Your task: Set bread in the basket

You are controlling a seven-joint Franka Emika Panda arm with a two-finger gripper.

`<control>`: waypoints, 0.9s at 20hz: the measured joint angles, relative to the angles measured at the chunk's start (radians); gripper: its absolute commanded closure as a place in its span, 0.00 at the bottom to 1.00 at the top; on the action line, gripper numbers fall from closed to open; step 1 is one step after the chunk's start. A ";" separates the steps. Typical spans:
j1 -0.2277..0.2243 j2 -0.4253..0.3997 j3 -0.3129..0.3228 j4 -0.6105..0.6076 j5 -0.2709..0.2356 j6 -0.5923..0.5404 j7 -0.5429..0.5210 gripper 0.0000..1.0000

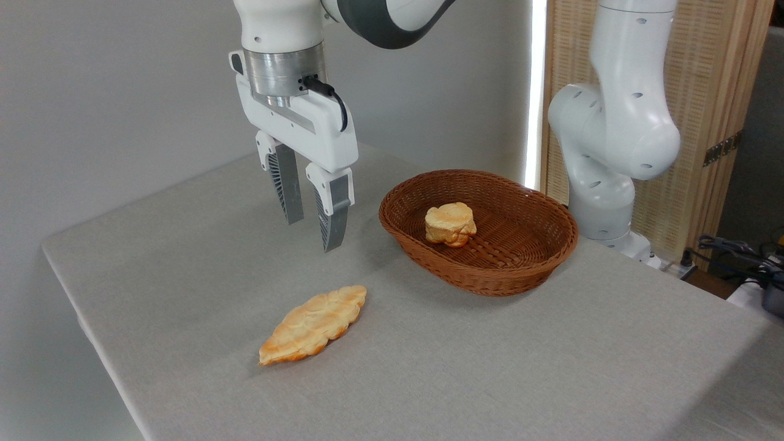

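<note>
Grey cloth covers the worktop (551, 367); the wicker basket (554, 245) sits right of the end effector (311, 236), which hangs fully open and empty. Below and nearer the camera lies the bread (313, 323), its long axis running diagonally.

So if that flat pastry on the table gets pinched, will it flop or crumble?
The pastry looks baked firm and flat, so probably stiff. It lies flat, so it's unlikely to roll. Its thin pointed ends and scalloped edges might chip.
</note>
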 measured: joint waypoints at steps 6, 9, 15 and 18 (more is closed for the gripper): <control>-0.001 0.000 0.000 0.001 0.000 0.000 -0.003 0.00; -0.001 0.000 0.000 0.001 0.000 0.000 -0.004 0.00; -0.001 0.000 0.000 0.001 0.000 -0.001 -0.004 0.00; -0.001 -0.001 0.000 0.002 0.000 -0.001 -0.004 0.00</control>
